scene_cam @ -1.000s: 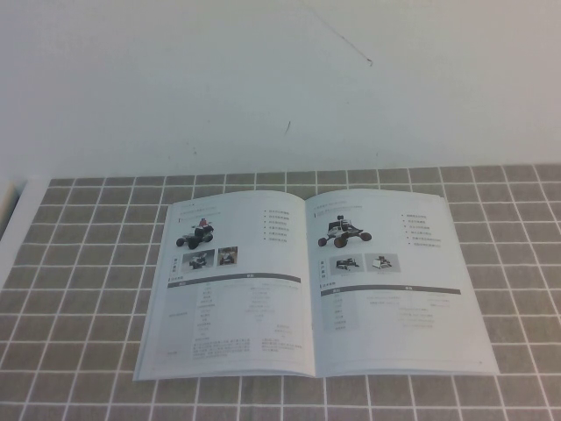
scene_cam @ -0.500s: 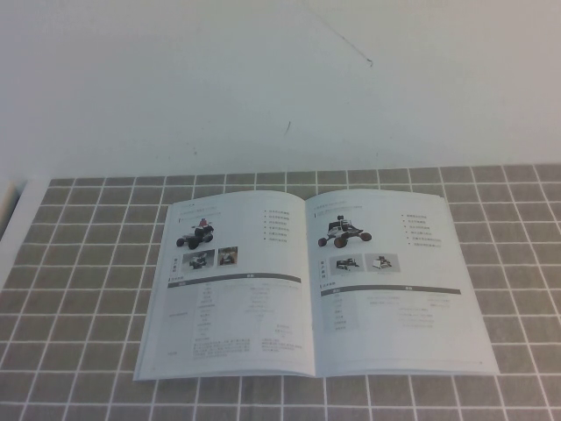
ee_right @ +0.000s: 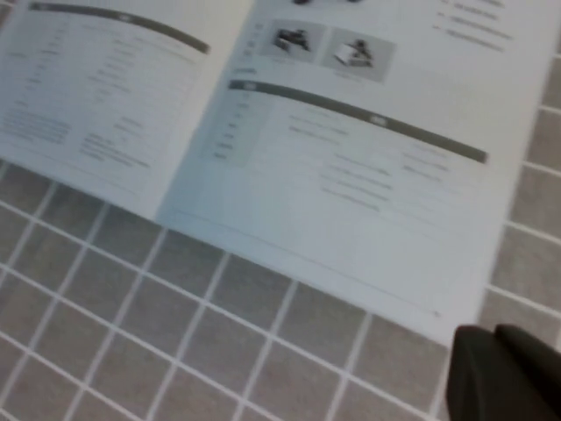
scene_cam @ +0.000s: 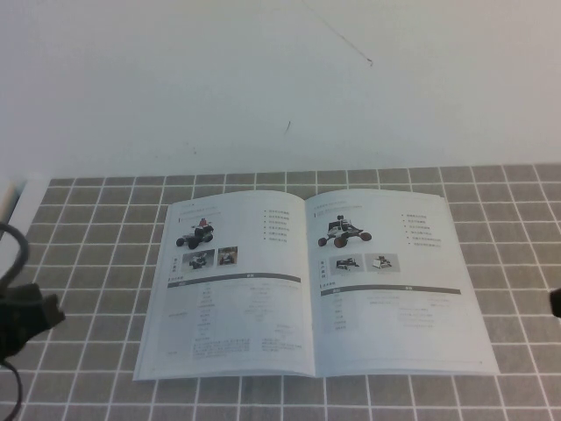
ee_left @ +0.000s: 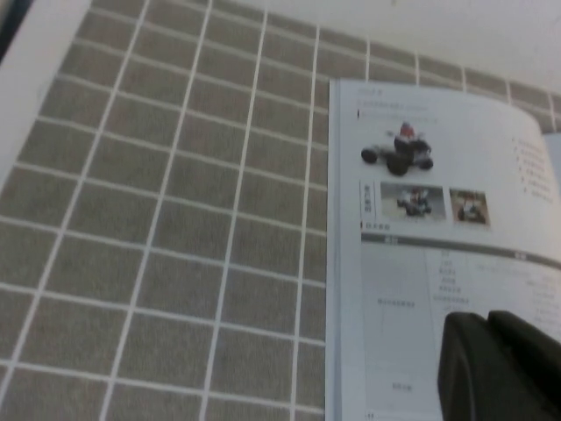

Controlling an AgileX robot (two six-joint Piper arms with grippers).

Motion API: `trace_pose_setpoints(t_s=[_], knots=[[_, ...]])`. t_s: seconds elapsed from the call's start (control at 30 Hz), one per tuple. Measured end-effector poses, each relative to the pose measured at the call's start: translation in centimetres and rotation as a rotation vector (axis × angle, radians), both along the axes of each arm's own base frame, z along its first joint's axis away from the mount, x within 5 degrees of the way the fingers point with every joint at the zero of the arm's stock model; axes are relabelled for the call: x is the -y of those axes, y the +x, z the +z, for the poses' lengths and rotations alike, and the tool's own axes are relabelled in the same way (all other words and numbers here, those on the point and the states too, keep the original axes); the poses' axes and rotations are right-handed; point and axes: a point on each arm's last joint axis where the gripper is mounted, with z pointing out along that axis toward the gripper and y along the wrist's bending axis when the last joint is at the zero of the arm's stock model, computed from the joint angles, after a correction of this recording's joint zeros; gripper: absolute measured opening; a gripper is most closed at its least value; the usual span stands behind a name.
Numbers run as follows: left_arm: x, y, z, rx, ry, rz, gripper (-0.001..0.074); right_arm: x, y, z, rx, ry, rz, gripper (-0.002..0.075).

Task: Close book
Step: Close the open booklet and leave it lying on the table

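Book (scene_cam: 311,285): lying open and flat, mid grey tiled mat (scene_cam: 88,219). Left gripper (scene_cam: 26,317) hovering at the mat's left edge, apart from the pages; right gripper (scene_cam: 556,303) showing at the right edge. Open or closed: impossible to tell for either.

Open book (ee_right: 351,175) flat on tiled mat (ee_right: 175,351), R gripper (ee_right: 504,375) by corner.

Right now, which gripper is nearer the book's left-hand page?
Left. The left gripper sits outside the left-hand page, over the tiles; the right gripper is past the right-hand page, on the opposite side.
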Motion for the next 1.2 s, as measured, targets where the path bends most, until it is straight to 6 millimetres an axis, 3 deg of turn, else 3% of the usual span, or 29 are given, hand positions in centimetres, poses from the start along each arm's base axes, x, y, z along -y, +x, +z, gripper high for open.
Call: trace_pose_setpoints(t_s=[0.2, 0.3, 0.5, 0.7, 0.93, 1.07, 1.2], knots=[[0.9, 1.7, -2.1, -0.142, -0.052, -0.065, -0.0004, -2.0, 5.3, -1.3, -0.029, 0.073, 0.103, -0.0003], [1.6, 2.5, -3.0, -0.187, -0.103, -0.124, -0.0004, -3.6, 7.9, -3.2, -0.076, 0.049, 0.157, -0.0003], [3.1, 4.6, -4.7, -0.202, -0.203, -0.237, -0.0004, -7.1, 12.1, -6.9, -0.155, 0.014, 0.234, -0.0003], [3.7, 7.9, -5.9, -0.220, -0.250, -0.273, -0.0004, -8.4, 15.5, -8.5, -0.166, 0.012, 0.226, -0.0003], [4.2, 13.6, -6.9, -0.251, -0.238, -0.295, 0.0027, -8.2, 17.2, -12.3, -0.194, -0.070, 0.210, -0.0003], [4.5, 16.3, -7.2, -0.249, -0.228, -0.335, 0.0139, -8.2, 17.4, -14.5, -0.248, -0.087, 0.207, -0.0003], [4.5, 17.6, -7.9, -0.257, -0.217, -0.327, 0.0235, -8.2, 17.5, -15.2, -0.267, -0.088, 0.206, -0.0003]])
